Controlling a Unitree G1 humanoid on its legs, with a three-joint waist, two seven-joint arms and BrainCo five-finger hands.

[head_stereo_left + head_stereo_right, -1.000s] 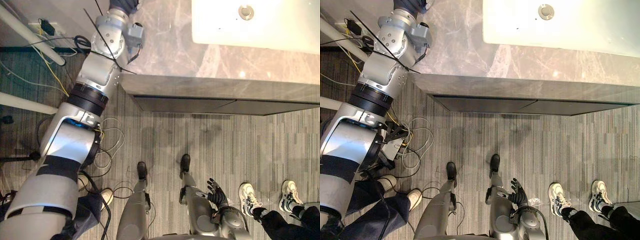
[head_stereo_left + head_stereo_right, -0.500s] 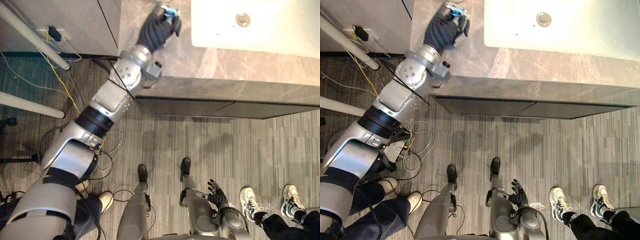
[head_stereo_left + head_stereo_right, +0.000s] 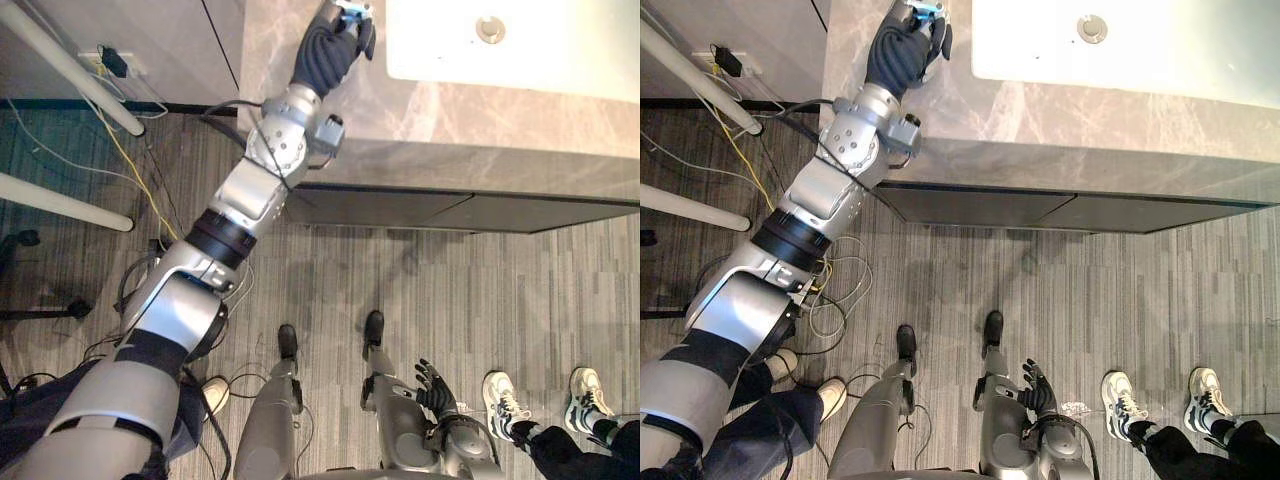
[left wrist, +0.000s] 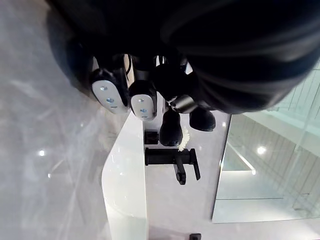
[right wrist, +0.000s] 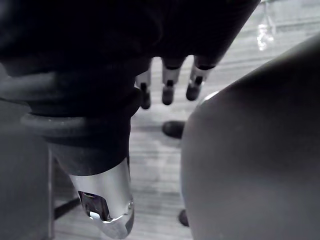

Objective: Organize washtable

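Grey striped floor [image 3: 450, 290] below you, and at 12 o'clock the marble washtable [image 3: 450, 105] runs right across the head view, with its white basin [image 3: 560, 50] sunk in toward 1 o'clock. That top is what you're tidying, though I can't tell from here which item you're after.

Biggest worry first: the left arm [image 3: 235, 195] is stretched long from 7 o'clock up to 12, crossing the counter's front edge. Drop the elbow or swing wide and I reckon it scrapes that edge.

Next, a person's shoes [image 3: 500, 400] stand at 5 o'clock, near your right side. A sudden step or turn could bump them.

Smaller one: the black faucet [image 4: 172, 160] sits past the left hand in its wrist view. Push forward blind and you may knock it.

Now the pose. The left hand [image 3: 333, 50] hangs over the marble at 12 o'clock, just beside the basin's left rim, thumb side up. It's closed on something, but whether it's touching the stone, I can't tell. The right hand [image 3: 432, 385] hangs low at 6 o'clock, slack and spread, holding nothing.
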